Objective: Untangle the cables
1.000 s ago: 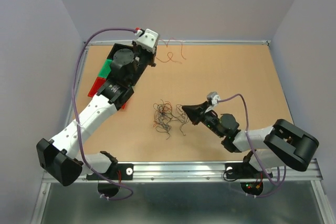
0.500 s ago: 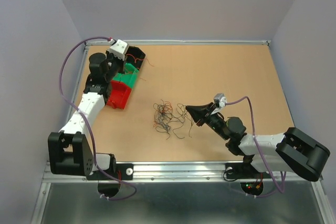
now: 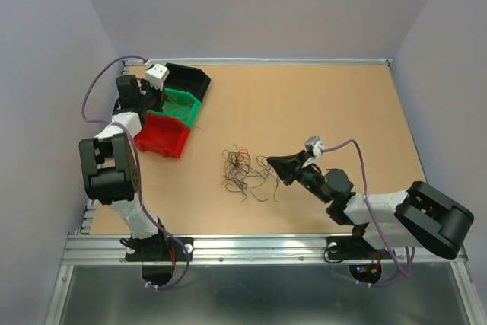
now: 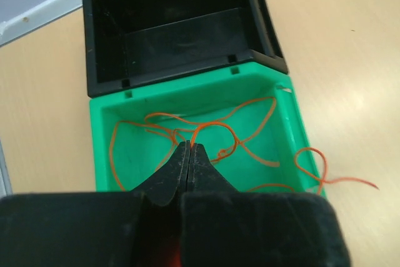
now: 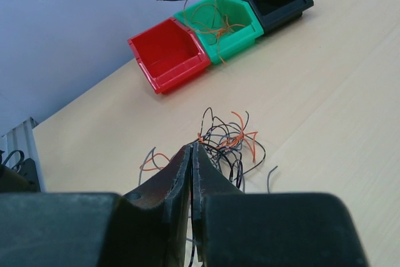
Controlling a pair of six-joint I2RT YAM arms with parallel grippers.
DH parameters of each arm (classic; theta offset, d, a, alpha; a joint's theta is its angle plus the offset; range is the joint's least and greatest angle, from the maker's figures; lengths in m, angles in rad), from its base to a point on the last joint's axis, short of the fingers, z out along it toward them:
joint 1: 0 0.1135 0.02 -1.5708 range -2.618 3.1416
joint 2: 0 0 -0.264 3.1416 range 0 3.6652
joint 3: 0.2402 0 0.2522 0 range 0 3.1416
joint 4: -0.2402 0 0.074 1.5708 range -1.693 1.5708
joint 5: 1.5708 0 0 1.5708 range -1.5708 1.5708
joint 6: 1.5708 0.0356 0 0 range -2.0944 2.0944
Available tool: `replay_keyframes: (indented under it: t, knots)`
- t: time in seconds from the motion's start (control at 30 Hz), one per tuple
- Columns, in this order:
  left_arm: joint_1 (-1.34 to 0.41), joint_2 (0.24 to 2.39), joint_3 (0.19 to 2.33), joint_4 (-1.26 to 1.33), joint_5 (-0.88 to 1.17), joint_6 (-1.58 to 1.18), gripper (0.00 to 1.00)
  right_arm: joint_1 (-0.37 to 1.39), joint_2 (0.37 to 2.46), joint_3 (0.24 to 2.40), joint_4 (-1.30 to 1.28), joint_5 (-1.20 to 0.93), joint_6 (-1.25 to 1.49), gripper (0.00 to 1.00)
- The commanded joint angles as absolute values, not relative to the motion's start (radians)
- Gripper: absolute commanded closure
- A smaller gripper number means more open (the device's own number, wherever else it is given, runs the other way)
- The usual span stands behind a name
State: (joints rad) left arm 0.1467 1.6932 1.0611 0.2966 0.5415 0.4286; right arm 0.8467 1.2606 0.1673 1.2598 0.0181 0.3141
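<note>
As it stands, green bin (image 4: pixel 100 136): orange strands (image 4: pixel 250 107) inside.
Tangle (image 3: pixel 242 167): unsorted.
Left gripper (image 4: pixel 189 148), right gripper (image 5: pixel 191 149): both clenched.

Right gripper (image 5: pixel 192 149), jaws together, points over the tangled cables (image 5: pixel 228 139).

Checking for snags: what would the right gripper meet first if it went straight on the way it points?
Hard to judge: the gap between the shut right gripper and the tangle of cables can't be made out, nor whether it would meet them or pass above.

Cables (image 5: pixel 230 137) nearest the right jaws (thin strands) hidden behind them
</note>
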Motion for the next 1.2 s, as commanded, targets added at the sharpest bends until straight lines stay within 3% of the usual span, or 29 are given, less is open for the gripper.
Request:
replay_keyframes:
  t: [0.0,0.4,0.67,1.17]
  knots:
    - [0.164,1.73,1.166,0.262,0.545,0.471,1.0,0.856,1.273,0.199,1.292,0.018,0.311,0.91]
    - [0.164,1.787,1.21,0.33,0.169,0.318,1.0,0.857,1.284,0.206,1.292,0.008,0.313,0.91]
    - [0.157,1.767,1.181,0.336,0.198,0.34,1.0,0.857,1.29,0.209,1.292,0.008,0.311,0.91]
    - [0.025,1.858,1.235,0.152,0.017,0.308,0.96,0.857,1.296,0.213,1.292,0.011,0.313,0.91]
